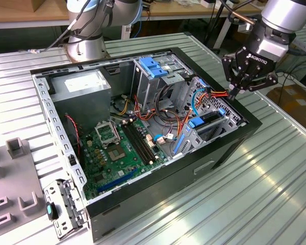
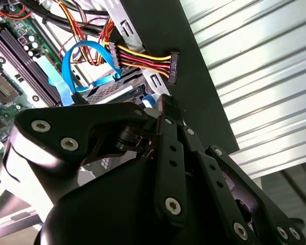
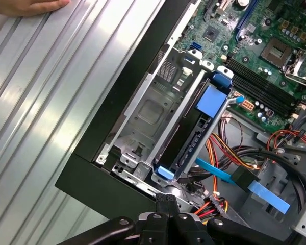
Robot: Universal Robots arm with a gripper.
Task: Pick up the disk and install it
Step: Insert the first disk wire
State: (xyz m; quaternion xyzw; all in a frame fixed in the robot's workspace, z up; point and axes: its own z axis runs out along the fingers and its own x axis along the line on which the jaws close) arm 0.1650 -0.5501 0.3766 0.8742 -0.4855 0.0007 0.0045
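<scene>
A ribbed metal worktop (image 1: 275, 168) is carrying an open computer case (image 1: 158, 196), which is lying with its motherboard (image 1: 112, 153) facing up, while benches and cabling are crowding the background. The claw (image 1: 233, 93) is hovering over the case's rim on the exterior view's right, beside the drive cage (image 3: 148, 109). In both wrist views its fingers are pressing together with nothing between them, so it is clenched and empty.

The disk (image 3: 194, 138) is, as far as I can judge, sitting on edge in the cage's inner slot, in the corner of the case near the claw. Its blue rails and blue tab are showing, but its label is facing out of sight.

A power connector (image 2: 172, 66) on yellow, red and black wires is hanging loose just beside the fingertips, and a blue data cable (image 2: 71, 61) is looping near it. Any sweep of the claw through here is risking a snag that drags a wire or tugs at the disk. The thin cage walls are also leaving little room, so a slight misalignment could jam the claw against metal. A person's hand (image 3: 25, 6) is resting on the worktop beside the case and could be struck if the arm swings that way.
</scene>
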